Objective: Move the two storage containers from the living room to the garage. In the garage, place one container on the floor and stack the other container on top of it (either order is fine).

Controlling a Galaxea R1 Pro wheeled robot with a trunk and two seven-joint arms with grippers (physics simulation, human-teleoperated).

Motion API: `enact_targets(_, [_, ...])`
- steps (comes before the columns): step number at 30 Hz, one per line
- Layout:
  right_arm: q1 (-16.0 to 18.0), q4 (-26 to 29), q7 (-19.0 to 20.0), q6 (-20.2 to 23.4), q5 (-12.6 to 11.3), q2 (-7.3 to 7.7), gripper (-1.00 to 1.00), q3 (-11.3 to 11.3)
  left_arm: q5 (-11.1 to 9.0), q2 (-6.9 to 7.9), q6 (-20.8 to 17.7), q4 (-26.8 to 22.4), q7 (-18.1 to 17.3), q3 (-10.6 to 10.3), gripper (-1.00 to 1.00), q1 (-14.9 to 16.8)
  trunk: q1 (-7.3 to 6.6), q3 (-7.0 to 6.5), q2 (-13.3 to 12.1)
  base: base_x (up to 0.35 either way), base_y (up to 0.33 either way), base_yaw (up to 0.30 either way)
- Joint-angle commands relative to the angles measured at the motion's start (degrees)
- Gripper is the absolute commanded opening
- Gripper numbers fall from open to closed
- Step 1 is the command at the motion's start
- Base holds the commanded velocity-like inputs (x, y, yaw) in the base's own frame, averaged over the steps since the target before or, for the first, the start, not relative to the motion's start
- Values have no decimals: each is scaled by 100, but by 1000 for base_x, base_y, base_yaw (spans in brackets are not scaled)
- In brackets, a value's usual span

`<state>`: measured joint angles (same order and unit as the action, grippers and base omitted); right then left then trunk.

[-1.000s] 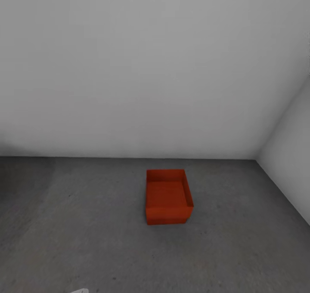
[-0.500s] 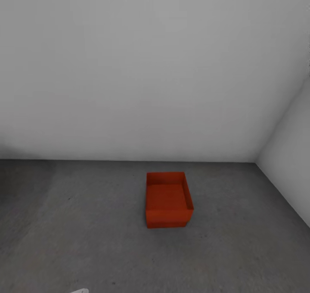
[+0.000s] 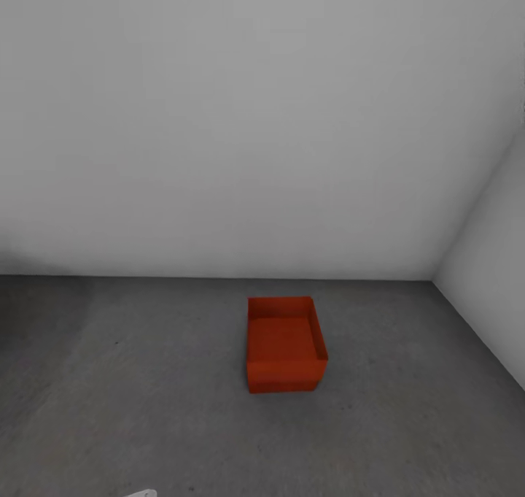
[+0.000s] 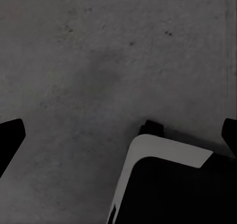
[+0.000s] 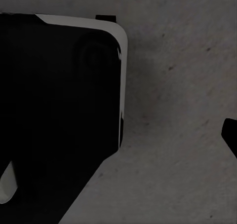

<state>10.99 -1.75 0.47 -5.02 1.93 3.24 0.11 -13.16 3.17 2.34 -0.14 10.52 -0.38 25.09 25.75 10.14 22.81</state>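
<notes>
We see one container [image 3: 284, 345] resting on the garage floor [image 3: 131, 380] near the corner, well apart from both walls, likely set as the base for stacking. In the wrist views our left fingers [image 4: 11, 135] stand wide apart, empty; the right gripper's state we cannot tell.

The left gripper [image 4: 118, 135] points down, dark fingertips [image 4: 11, 135] spread wide apart with nothing between its jaws. One dark tip [image 5: 230, 132] of the right gripper shows; its spread is unclear.
</notes>
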Motion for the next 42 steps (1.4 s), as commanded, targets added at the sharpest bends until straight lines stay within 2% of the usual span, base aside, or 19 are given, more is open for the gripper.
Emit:
enact_targets(1, [9, -19, 5, -35, 19, 1, 100, -1, -40, -34, 8, 8, 0, -6, 100, 5, 3, 1, 11, 0, 0, 0])
enact_targets(3, [9, -19, 6, -35, 19, 1, 100, 0, -44, -79, -31, 15, -16, -6, 100, -71, 3, -17, 11, 0, 0, 0])
enact_targets(6, [9, -19, 6, -35, 18, -1, 100, 1, -35, -96, 9, 14, -21, -6, 100, -373, 3, -45, 11, 0, 0, 0])
enact_targets(10, [9, -19, 6, -35, 18, -1, 100, -1, -48, -81, 28, 14, -23, -6, 100, -760, 3, -82, 11, 0, 0, 0])
enact_targets(13, [9, -19, 6, -35, 18, 1, 100, -1, -47, -72, 29, 14, -24, -6, 100, -921, 3, -110, 11, 0, 0, 0])
enact_targets(19, [9, -17, 6, -33, 15, -6, 100, -12, -30, -52, 43, 14, -24, -13, 100, -1007, 3, -165, 11, 0, 0, 0])
enact_targets(42, [9, -18, 5, -29, 14, 1, 100, -26, -17, -81, 41, -11, -15, -26, 100, -1014, 3, -378, 11, 0, 0, 0])
